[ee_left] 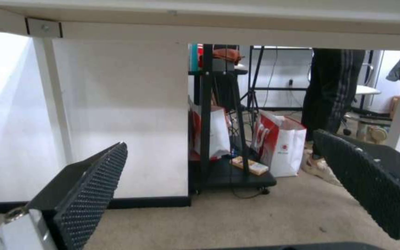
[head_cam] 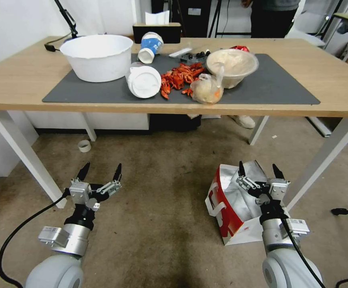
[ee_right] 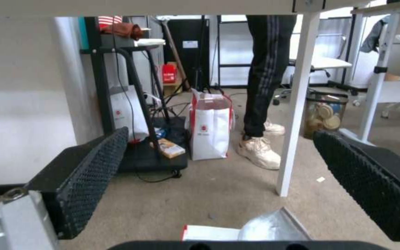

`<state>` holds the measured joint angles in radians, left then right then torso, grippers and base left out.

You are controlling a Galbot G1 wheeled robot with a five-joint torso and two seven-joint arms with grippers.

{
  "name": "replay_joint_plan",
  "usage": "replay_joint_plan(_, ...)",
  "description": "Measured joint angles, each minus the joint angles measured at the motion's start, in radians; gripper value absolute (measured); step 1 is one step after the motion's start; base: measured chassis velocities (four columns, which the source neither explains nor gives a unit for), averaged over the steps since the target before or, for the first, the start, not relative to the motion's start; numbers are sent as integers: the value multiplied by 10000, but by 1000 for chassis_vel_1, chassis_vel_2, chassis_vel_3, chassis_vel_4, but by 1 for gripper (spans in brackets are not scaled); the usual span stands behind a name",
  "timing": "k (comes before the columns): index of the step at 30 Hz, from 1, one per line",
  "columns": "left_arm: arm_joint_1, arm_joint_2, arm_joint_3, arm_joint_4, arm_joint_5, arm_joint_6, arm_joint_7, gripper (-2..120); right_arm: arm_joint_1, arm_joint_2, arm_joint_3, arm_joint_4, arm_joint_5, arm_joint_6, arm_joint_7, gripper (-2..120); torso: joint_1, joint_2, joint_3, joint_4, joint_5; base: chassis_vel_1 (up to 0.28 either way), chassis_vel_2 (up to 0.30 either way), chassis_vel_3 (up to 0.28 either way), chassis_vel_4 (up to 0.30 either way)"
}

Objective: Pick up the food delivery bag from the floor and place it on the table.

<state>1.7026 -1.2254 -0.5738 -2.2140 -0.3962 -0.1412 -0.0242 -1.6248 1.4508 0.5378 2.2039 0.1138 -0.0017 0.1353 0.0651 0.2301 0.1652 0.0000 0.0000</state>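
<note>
Right pincer (head_cam: 261, 171) spread wide, hovering over open mouth of food delivery bag (head_cam: 226, 204); contact unclear. Bag stands on carpet floor (head_cam: 161, 208) near desk leg, foil lining showing, writing unreadable. Left pincer (head_cam: 100, 171) spread wide, holding nothing, above carpet. Beyond, desk (head_cam: 17, 80) carries white bowl (head_cam: 97, 57), crayfish (head_cam: 180, 76), lidded cup (head_cam: 143, 81).

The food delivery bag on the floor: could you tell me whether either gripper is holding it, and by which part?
Nothing is held. The right gripper hovers open above the food delivery bag; the left gripper is open over bare carpet.
</note>
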Motion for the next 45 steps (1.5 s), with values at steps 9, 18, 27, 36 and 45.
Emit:
replay_joint_plan(9,-59,27,27,56,0,-3,3,100,-5,-22,38,6,0,-2,-4,100,-83,-350,-264,0,-1,0,0,0,0)
replay_joint_plan(18,-58,29,39,58,0,-7,20,100,2,-68,58,16,-1,-12,14,100,-145,-684,-537,0,0,0,0,0,0)
replay_joint_plan(27,-59,60,39,57,-6,-21,24,100,8,-44,42,12,0,-15,15,100,-219,-1096,-875,0,0,0,0,0,0)
replay_joint_plan(36,-78,64,36,64,-18,-37,38,100,14,-54,60,8,0,-19,10,100,-249,-1383,-1135,0,0,0,0,0,0)
replay_joint_plan(45,-75,60,34,93,-17,-43,42,100,15,-52,69,-1,0,-19,5,100,-282,-1769,-1489,0,0,0,0,0,0)
